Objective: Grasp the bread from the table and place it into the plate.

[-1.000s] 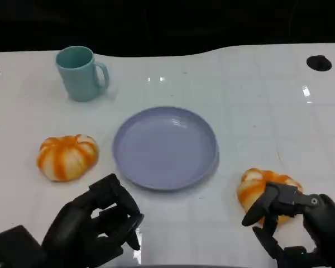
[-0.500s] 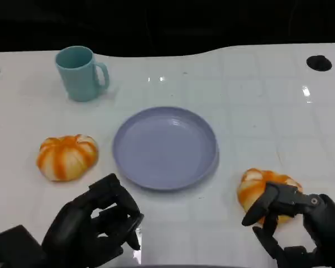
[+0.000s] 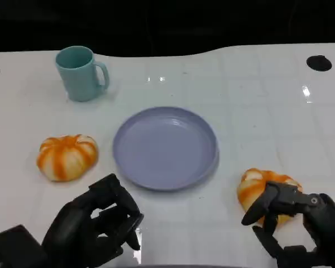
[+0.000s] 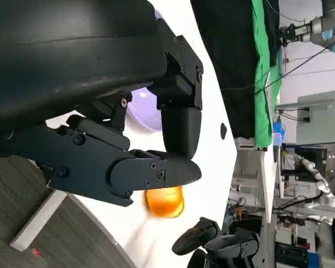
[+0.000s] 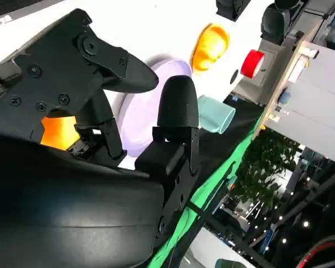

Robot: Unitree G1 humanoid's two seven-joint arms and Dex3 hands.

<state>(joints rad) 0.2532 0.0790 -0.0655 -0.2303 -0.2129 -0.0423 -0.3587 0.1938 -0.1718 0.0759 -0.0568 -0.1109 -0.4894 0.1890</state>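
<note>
Orange-and-white bread lies on the white table near my right hand, just off the right rim of the lavender plate. I see that hand's fingers nearly together and arched over the loaf's near side, closed on nothing; whether they touch the crust I cannot tell. A second orange bun sits left of the plate, and a teal mug stands beyond it. My left hand hovers above the table at the near edge, fingers loosely curled, holding nothing.
</note>
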